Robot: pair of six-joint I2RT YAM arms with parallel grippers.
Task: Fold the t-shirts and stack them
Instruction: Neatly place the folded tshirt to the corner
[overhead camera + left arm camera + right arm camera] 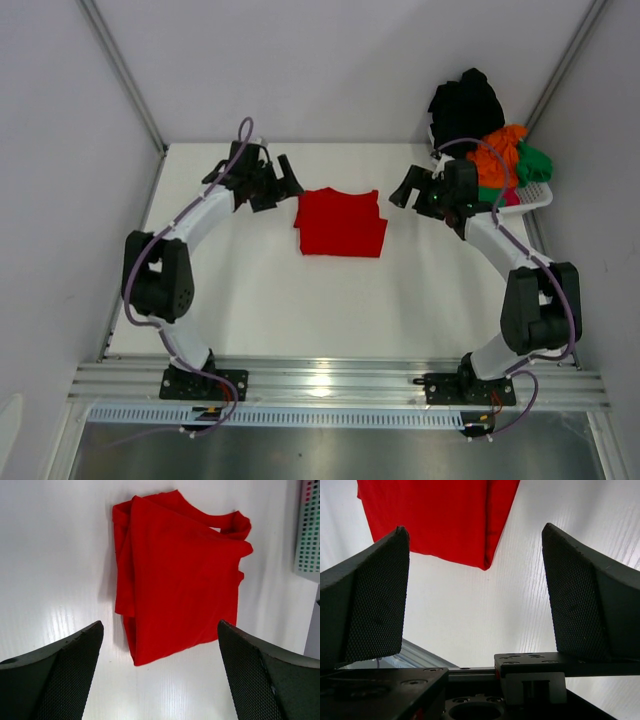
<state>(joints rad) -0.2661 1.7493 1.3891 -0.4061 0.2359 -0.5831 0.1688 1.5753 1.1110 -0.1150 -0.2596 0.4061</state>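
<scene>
Found the red t-shirt [341, 222] folded into a rough rectangle, flat on the desk [300, 300], nearer the far edge than the near one and about midway between the left and right edges. Noted its layers not quite flush, one fold peeking out along a side. Saw the left claw [280, 186] just beside its left side, spread wide, gripping nothing. Saw the right claw [405, 188] near its right side, likewise spread wide and holding nothing. Spotted the black t-shirt [466, 105], orange t-shirt [500, 150] and green t-shirt [533, 162] heaped in the white basket [540, 195] at the far right corner, with a scrap of pink [510, 197], possibly another shirt, low in the pile.
</scene>
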